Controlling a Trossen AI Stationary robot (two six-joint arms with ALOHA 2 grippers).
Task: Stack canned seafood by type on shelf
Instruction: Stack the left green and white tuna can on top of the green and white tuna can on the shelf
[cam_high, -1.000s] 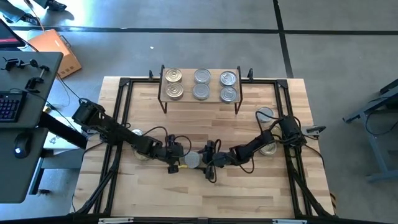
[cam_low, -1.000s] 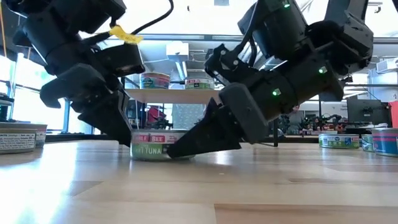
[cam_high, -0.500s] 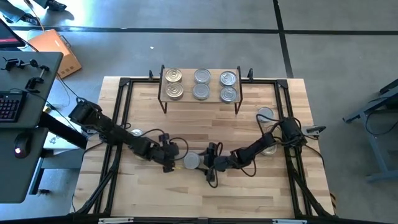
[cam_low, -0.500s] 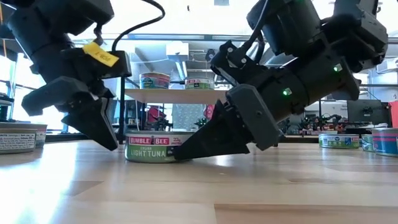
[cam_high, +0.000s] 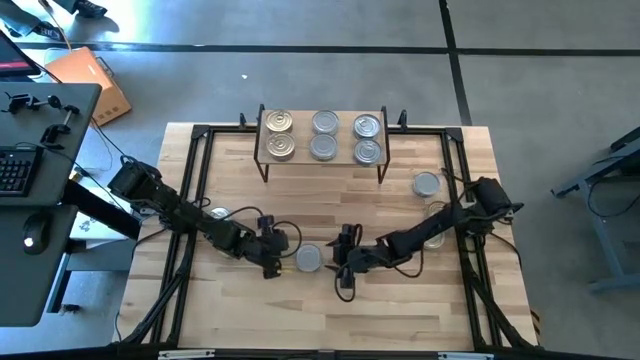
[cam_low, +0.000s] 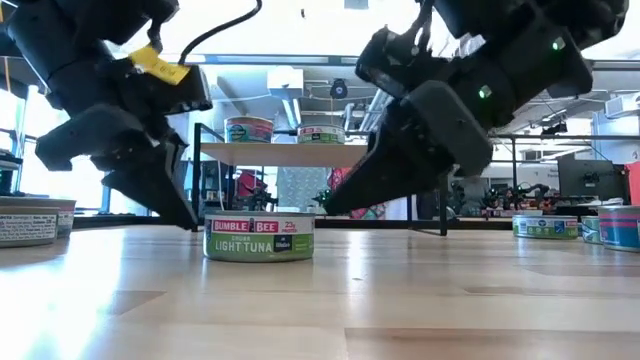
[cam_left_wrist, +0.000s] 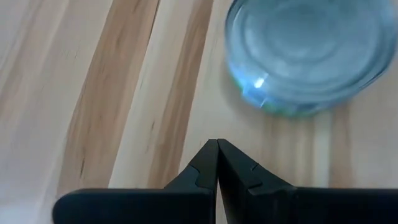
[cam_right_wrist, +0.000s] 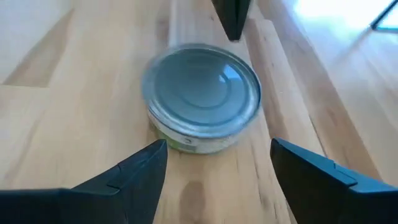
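Observation:
One tuna tin (cam_high: 308, 258) stands upright on its base on the table, between my two grippers; its label shows in the low view (cam_low: 259, 238). My left gripper (cam_high: 277, 262) is shut, and its tips (cam_left_wrist: 217, 144) point at the tin (cam_left_wrist: 305, 53) from the table's left, a short gap away. My right gripper (cam_high: 342, 262) is open and raised off the table (cam_low: 335, 205). Its fingers spread wide on the tin's (cam_right_wrist: 202, 96) right side and touch nothing. The shelf (cam_high: 322, 137) stands by the far edge with several tins on its top.
Loose tins sit on the table: one at the right (cam_high: 427, 184), one partly under my right arm (cam_high: 433, 239), one by my left arm (cam_high: 218, 213). A black frame (cam_high: 200, 160) runs along the table's sides. Bare wood lies between the shelf and the grippers.
My right gripper has drawn back from the tin toward the table's right and risen off the tabletop, its fingers no longer low around the tin. My left gripper has backed away toward the left. The tin has stayed standing in about the same place.

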